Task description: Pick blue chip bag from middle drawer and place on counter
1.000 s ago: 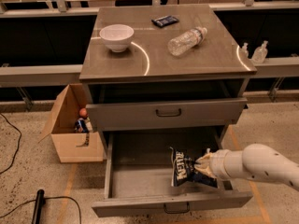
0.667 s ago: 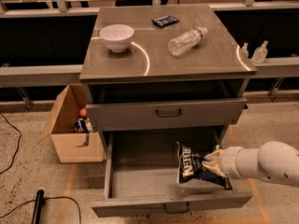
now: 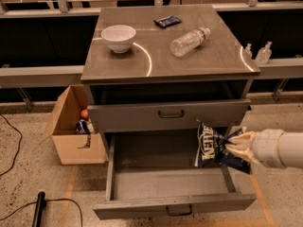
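Note:
The blue chip bag (image 3: 213, 148), dark navy with white lettering, hangs in the air over the right side of the open middle drawer (image 3: 170, 178). My gripper (image 3: 235, 144) comes in from the right on a white arm and is shut on the bag's right edge. The bag is clear of the drawer tray, at about the height of the closed upper drawer's lower edge. The counter (image 3: 161, 46), glossy grey-brown with a thin white arc, is above and behind.
On the counter stand a white bowl (image 3: 118, 37), a lying clear water bottle (image 3: 189, 41) and a small flat navy packet (image 3: 167, 21). A closed upper drawer (image 3: 168, 113) sits above the open one. A cardboard box (image 3: 71, 126) stands on the floor at left. Two small bottles (image 3: 258, 53) stand at right.
My gripper has lifted the bag up out of the drawer tray and moved it toward the right side; the bag now hangs higher, near the upper drawer front.

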`<state>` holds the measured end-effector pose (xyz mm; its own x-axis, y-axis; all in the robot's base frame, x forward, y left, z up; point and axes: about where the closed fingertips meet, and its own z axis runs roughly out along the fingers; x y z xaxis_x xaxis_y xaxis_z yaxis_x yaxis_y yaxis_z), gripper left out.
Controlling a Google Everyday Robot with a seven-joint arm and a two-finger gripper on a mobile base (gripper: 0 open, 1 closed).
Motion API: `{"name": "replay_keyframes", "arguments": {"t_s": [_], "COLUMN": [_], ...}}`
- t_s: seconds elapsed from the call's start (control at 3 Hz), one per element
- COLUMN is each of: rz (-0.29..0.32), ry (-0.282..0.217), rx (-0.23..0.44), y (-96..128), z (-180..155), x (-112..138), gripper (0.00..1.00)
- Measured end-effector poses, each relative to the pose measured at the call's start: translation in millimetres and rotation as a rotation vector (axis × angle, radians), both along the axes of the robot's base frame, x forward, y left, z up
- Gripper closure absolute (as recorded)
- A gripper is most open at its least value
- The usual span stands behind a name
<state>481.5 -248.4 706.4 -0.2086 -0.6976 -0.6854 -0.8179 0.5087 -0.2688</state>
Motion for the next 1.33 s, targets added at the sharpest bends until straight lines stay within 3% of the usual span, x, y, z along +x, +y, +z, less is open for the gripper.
{"name": "replay_keyframes", "arguments": {"t_s": [0.33, 0.67, 1.33], "rz": [0.032, 0.073, 0.177], "ry": [-0.068, -0.167, -0.302], "rx": [0.072, 0.114, 0.111], "y": [-12, -16, -16], "z": [56, 109, 174], "x": [12, 39, 113], "gripper": [1.00, 1.00, 1.00]}}
